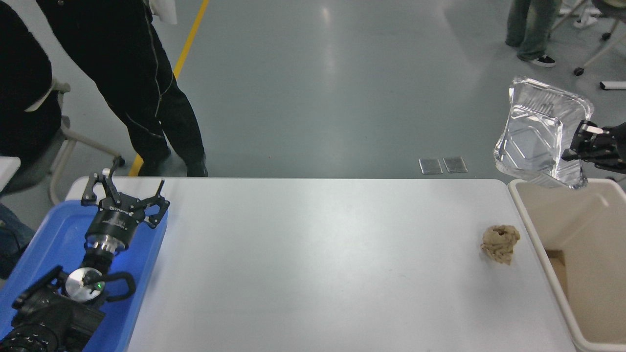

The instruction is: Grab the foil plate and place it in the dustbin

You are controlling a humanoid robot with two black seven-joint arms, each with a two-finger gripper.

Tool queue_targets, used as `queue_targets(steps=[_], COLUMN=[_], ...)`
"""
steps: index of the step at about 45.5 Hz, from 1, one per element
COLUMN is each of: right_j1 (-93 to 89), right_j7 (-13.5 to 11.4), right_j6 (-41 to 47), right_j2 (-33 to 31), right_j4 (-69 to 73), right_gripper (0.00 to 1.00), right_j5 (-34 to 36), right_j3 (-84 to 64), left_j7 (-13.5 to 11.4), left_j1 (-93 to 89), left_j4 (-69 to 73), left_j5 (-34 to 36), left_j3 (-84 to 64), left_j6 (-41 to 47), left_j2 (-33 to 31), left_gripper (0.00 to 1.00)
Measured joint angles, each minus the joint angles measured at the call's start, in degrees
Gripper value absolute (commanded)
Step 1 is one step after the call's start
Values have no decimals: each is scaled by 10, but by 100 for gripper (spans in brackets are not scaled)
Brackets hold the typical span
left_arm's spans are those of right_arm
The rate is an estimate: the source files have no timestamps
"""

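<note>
The foil plate [535,134] is a shiny silver tray, held in the air and tilted steeply, its inside facing left. It hangs over the far left corner of the beige dustbin [567,230] at the table's right end. My right gripper [573,152] comes in from the right edge and is shut on the plate's right rim. My left gripper [122,195] is open and parked over the blue tray [54,239] at the lower left.
A crumpled brown paper lump [500,243] lies on the white table [318,264] close to the dustbin's left wall. A person in dark clothes [132,83] stands at the far left side. Another person's legs [533,29] show at the top right.
</note>
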Motion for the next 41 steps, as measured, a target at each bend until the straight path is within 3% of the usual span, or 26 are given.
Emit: queue_targets(steps=[18,41], right_j1=[-279,-445], right_j7=[-14,-90], right_j6=[-58,-225], right_j2=[25,104], right_j4=[-207,-272], right_gripper=[0,0], right_j5=[6,98], right_j3=[191,255], left_j7=[-1,-2], left_j1=[0,0], left_j4=[0,1], left_j5=[0,0], left_j3=[0,-1], left_j6=[0,0], left_j2=[0,0], left_gripper=[99,99])
